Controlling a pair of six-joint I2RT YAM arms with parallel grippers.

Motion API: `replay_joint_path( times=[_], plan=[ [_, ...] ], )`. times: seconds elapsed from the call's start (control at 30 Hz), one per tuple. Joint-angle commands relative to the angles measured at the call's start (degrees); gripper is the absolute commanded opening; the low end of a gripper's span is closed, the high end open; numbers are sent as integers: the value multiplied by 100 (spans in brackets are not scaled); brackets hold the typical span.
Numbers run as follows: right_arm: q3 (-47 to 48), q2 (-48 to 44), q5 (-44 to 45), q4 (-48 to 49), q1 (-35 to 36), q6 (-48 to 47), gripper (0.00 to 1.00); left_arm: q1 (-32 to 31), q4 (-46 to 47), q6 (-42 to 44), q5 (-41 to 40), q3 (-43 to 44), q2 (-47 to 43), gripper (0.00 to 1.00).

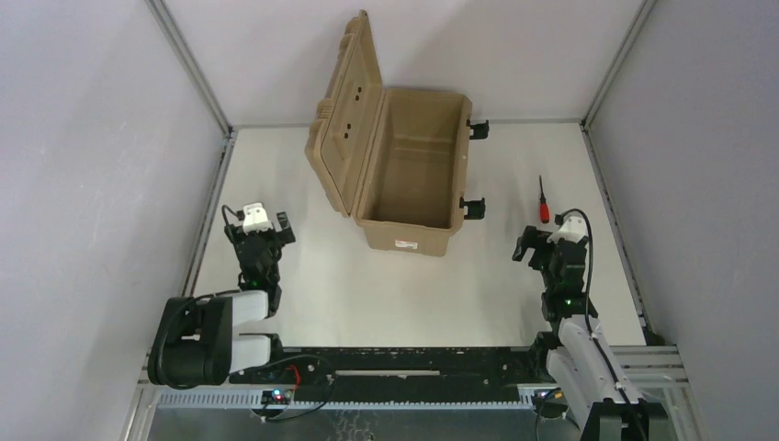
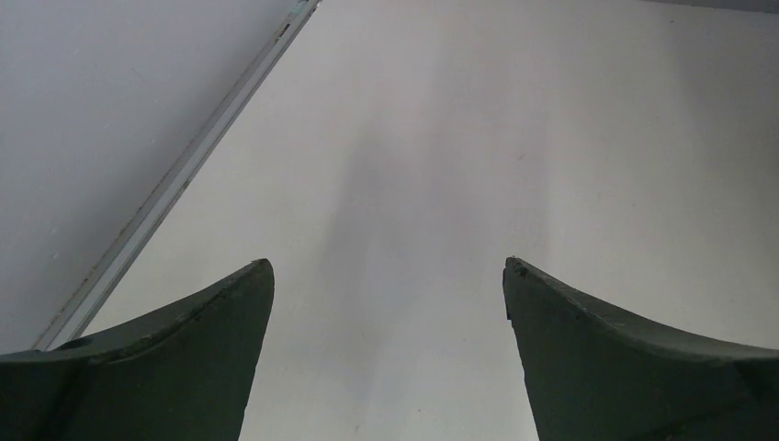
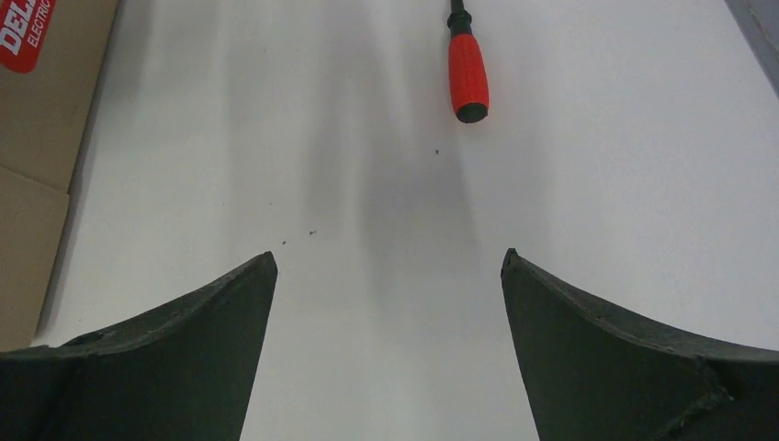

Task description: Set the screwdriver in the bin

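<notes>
Only 1 piece of print can be read. On the tan wall of the bin, in the top left corner of the right wrist view, sits a red label with slanted white capitals. The frame edge cuts it off, leaving "DEL" on the upper line and smaller letters starting "ELECTR" below. In the top view the label is a white-and-red strip, too small to read.

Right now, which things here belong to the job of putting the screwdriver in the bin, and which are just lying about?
Job: the screwdriver, lying on the table; the bin, lid open; the right tool, open, near the screwdriver.
Just there: the left tool, open above the table; the metal rail at the table's edge.
</notes>
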Motion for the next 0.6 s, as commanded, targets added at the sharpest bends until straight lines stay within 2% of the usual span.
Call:
replay_joint_path(
  times=[0.0,0.1,0.2,0.37,0.47,0.57],
  plan=[
    [400,32,44,73,-30,148,100,38,295,-3,60,255,-13,100],
    [1086,438,126,-405,-79,28,100,38,295,-2,60,254,-13,100],
    [2395,1572,6,-1588,-449,36,100,38,295,-3,60,250,-13,100],
    [4073,3523,-271,-2623,-847,-139,99,38,298,-3,60,250,-14,100],
    [4826,4557,-321,-2986,-923,-300,95,38,297,-3,59,250,-13,100],
    [5508,5489,-377,-3326,-998,-426,86,38,296,-3,59,249,-13,100]
  ],
)
